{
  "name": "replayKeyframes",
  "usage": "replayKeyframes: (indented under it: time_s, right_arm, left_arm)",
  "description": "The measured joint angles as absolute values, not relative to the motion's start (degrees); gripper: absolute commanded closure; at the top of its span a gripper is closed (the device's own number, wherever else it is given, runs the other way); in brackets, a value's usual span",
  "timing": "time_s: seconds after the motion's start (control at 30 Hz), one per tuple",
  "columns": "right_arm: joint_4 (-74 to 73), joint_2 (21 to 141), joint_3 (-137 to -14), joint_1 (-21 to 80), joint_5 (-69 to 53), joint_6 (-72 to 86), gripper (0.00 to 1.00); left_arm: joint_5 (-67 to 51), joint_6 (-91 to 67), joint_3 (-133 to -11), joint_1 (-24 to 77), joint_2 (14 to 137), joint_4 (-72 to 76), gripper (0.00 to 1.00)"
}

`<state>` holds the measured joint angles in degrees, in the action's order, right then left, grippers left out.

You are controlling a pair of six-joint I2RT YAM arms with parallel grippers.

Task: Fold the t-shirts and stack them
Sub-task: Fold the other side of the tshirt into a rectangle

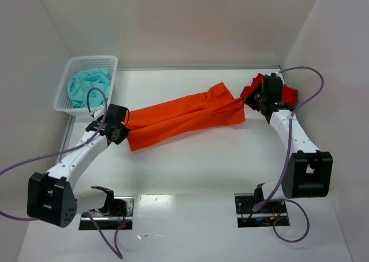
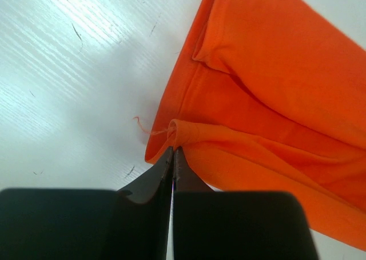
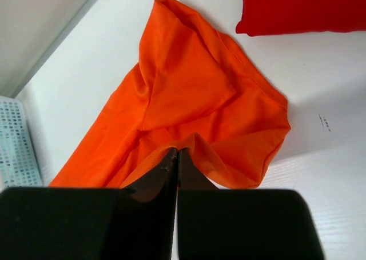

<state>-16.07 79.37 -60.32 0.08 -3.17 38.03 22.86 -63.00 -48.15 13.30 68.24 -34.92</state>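
The bright orange t-shirt (image 1: 184, 117) is stretched in a long band between my two grippers, across the middle of the table. My left gripper (image 1: 123, 119) is shut on its left end; the pinched edge (image 2: 177, 131) shows in the left wrist view. My right gripper (image 1: 249, 101) is shut on its right end, and the pinched fold (image 3: 189, 143) shows in the right wrist view. The deeper red t-shirt (image 1: 253, 86) lies at the back right, mostly hidden behind the right wrist; it also shows in the right wrist view (image 3: 303, 8).
A white mesh basket (image 1: 106, 63) at the back left holds a teal cloth (image 1: 86, 83). White walls close in the back and sides. Both arm bases and purple cables sit at the near edge.
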Motion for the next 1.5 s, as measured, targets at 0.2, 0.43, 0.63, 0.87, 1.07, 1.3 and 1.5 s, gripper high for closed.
replayKeyframes:
  time_s: [0.2, 0.43, 0.63, 0.87, 1.07, 1.3, 1.5]
  right_arm:
    - [-17.63, 77.36, -56.26, 0.08, -2.12, 37.82, 1.0]
    - [-22.42, 77.34, -52.77, 0.08, -0.05, 37.85, 1.0]
    - [-23.19, 77.73, -52.87, 0.08, 1.34, 37.82, 1.0]
    - [-22.51, 87.85, -58.27, 0.08, 1.27, 37.58, 1.0]
    - [-20.51, 96.94, -64.2, 0.08, 0.17, 37.3, 1.0]
    - [-17.3, 101.92, -67.38, 0.12, -1.58, 36.18, 0.98]
    - [-15.88, 105.69, -69.86, 0.24, -2.77, 35.34, 0.98]
  left_arm:
    - [21.88, -62.96, -45.09, 13.3, 60.98, -35.36, 1.0]
    - [19.94, -62.76, -42.22, 13.32, 61.21, -36.32, 1.0]
    - [19.69, -61.57, -42.38, 13.37, 66.98, -35.59, 1.0]
    - [20.37, -61.42, -43.86, 13.41, 75.03, -33.83, 1.0]
    - [21.72, -61.43, -46.34, 13.4, 81.59, -32.38, 1.0]
    - [23.35, -60.66, -50.6, 12.76, 86.93, -30.21, 1.0]
    - [24.01, -59.9, -53.17, 11.81, 91.92, -28.6, 1.0]
